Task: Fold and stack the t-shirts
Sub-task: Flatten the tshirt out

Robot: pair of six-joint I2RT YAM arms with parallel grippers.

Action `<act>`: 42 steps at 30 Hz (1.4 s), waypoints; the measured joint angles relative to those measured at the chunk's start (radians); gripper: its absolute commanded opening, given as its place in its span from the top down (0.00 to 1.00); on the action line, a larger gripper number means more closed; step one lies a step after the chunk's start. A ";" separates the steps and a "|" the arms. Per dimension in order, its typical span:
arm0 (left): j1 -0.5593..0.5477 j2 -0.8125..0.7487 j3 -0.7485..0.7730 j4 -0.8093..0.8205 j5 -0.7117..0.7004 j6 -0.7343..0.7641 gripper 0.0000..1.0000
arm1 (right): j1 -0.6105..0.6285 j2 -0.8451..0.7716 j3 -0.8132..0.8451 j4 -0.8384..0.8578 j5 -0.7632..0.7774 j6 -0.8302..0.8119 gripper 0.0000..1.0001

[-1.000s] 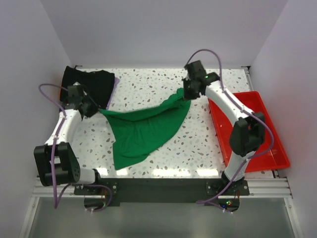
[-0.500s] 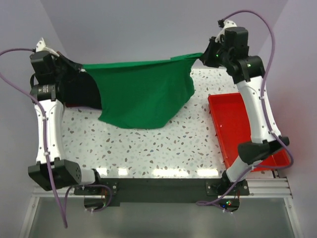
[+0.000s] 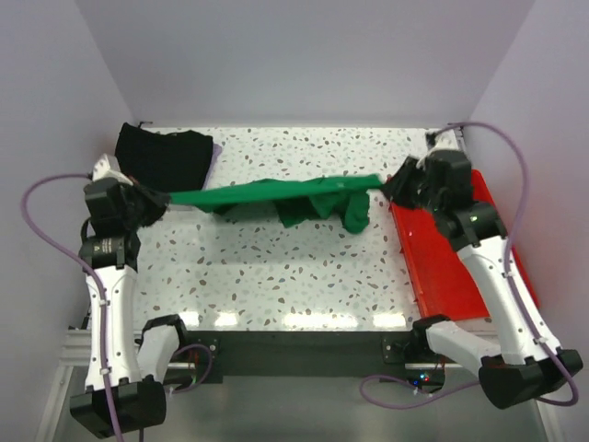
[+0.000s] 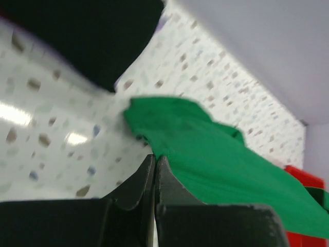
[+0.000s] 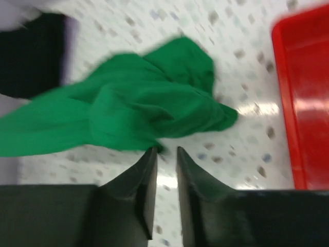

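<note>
A bright green t-shirt (image 3: 294, 197) hangs as a bunched band well above the table between my two grippers. My left gripper (image 3: 162, 201) is shut on its left end; in the left wrist view the jaws (image 4: 154, 157) are pressed together with the green cloth (image 4: 221, 154) at their tips. My right gripper (image 3: 386, 185) is at the shirt's right end. In its wrist view the fingers (image 5: 165, 150) stand slightly apart with speckled table showing between them, and the green cloth (image 5: 139, 103) only touches the left fingertip. A pile of black t-shirts (image 3: 166, 157) lies at the back left.
A red plastic tray (image 3: 433, 267) lies along the table's right side, just beside my right gripper, also seen in the right wrist view (image 5: 303, 92). A thin purple edge (image 3: 215, 158) shows at the black pile's right side. White walls enclose the table.
Both arms have gone up from holding the green t-shirt spread low over the table. The shirt now sags in a narrow band well above the table, and the right jaws have parted.
</note>
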 measured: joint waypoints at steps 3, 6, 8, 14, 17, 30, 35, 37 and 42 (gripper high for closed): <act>0.002 -0.011 -0.176 -0.083 -0.048 0.002 1.00 | -0.006 -0.026 -0.251 -0.091 0.012 0.026 0.39; 0.004 -0.015 -0.268 -0.161 -0.083 0.005 1.00 | -0.012 -0.033 -0.393 -0.199 0.024 0.028 0.31; 0.004 -0.018 -0.282 -0.182 -0.091 0.011 1.00 | -0.012 -0.047 -0.410 -0.230 0.026 0.025 0.32; 0.003 -0.001 -0.283 -0.164 -0.091 0.030 1.00 | 0.002 0.066 -0.338 -0.108 -0.032 -0.007 0.32; 0.003 0.012 -0.285 -0.163 -0.083 0.038 1.00 | 0.094 0.247 -0.235 -0.034 -0.031 -0.046 0.31; 0.003 0.024 -0.300 -0.153 -0.056 0.049 1.00 | 0.329 0.737 -0.013 0.242 -0.175 -0.187 0.32; 0.003 0.025 -0.300 -0.154 -0.054 0.056 1.00 | 0.339 0.831 0.015 0.269 -0.204 -0.257 0.32; 0.003 0.024 -0.300 -0.154 -0.054 0.057 1.00 | 0.341 0.845 0.018 0.275 -0.219 -0.286 0.33; 0.003 0.024 -0.300 -0.158 -0.054 0.064 1.00 | 0.342 0.861 0.046 0.275 -0.239 -0.336 0.34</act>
